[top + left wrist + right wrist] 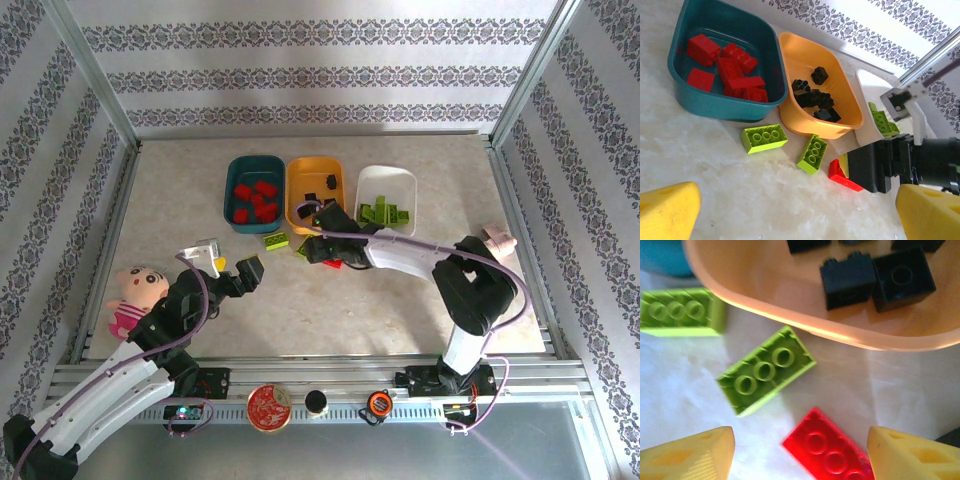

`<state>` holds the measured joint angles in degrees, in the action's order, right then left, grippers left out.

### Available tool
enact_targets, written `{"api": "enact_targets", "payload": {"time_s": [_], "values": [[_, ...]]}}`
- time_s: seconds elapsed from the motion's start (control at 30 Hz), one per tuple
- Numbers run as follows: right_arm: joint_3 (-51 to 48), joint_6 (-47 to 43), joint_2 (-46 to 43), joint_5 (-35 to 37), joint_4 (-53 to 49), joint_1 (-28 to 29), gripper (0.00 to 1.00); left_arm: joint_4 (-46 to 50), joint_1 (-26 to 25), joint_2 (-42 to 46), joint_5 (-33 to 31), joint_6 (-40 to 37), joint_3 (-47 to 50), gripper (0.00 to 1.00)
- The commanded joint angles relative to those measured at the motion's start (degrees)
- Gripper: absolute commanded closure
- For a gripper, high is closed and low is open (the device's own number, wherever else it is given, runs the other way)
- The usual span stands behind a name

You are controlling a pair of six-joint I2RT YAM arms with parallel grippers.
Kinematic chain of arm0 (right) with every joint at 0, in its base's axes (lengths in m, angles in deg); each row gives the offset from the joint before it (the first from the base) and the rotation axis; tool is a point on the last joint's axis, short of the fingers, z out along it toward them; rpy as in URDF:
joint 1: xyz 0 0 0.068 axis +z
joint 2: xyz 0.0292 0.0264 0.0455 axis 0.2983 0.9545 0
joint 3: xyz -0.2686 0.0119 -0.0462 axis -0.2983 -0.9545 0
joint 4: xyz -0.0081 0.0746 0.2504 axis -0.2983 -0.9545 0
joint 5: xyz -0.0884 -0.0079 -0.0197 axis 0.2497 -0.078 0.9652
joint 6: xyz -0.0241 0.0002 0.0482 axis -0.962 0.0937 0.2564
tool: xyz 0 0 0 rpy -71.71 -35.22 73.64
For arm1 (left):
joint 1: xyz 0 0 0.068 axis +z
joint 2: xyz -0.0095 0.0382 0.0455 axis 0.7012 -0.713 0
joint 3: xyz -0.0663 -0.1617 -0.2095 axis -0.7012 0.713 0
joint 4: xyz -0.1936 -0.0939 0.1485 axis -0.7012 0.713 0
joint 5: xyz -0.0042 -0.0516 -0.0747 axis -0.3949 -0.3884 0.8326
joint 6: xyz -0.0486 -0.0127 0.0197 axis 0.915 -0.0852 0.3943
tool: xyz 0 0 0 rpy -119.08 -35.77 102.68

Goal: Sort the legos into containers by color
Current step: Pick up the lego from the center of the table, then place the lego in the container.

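**R gripper open over a red lego, pre-grasp**

Red lego [832, 455] lies flat on worktop [850, 385] between your R gripper's [800, 440] spread fingers, nearer the right one; nothing held. Green lego [765, 371] sits just ahead-left, 2nd green lego [677, 312] beyond it. Orange tray [790, 315] w/ black legos [875, 277] is straight ahead. L gripper [797, 210] is open too, empty. Next, by my read: drop, centre on the red, close, lift, carry left to teal tray [715, 107].
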<state>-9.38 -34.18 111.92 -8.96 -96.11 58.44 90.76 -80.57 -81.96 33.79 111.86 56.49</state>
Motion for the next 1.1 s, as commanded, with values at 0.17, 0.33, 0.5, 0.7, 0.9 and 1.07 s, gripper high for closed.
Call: {"api": "enact_targets", "payload": {"time_s": [0.17, 0.33, 0.5, 0.7, 0.9, 1.07], "values": [[8.0, -12.9, 8.4, 1.0, -14.3, 2.1, 0.27, 2.8, -0.4, 0.5, -1.1, -0.6, 0.0, 0.00], [7.2, -11.6, 8.9, 3.1, -14.8, 3.6, 0.40, 2.9, -0.5, 0.6, -1.4, -0.5, -0.1, 0.00], [4.1, -10.0, 4.8, -1.8, -11.2, 4.5, 0.68, 3.7, -0.4, 0.6, -1.9, -0.9, -0.7, 0.00], [7.8, -7.8, -2.5, -10.1, -4.2, 6.4, 0.77, 6.9, -0.4, 1.1, -4.6, -1.4, -2.2, 0.00], [22.7, -5.3, 5.6, -9.0, 1.8, 6.5, 0.76, 8.6, -0.4, 1.9, -5.4, -1.2, -2.5, 0.00], [38.7, -2.3, 18.6, -7.8, 1.6, 4.7, 0.75, 10.3, -0.4, 3.1, -5.1, -1.3, -2.9, 0.00]]}}
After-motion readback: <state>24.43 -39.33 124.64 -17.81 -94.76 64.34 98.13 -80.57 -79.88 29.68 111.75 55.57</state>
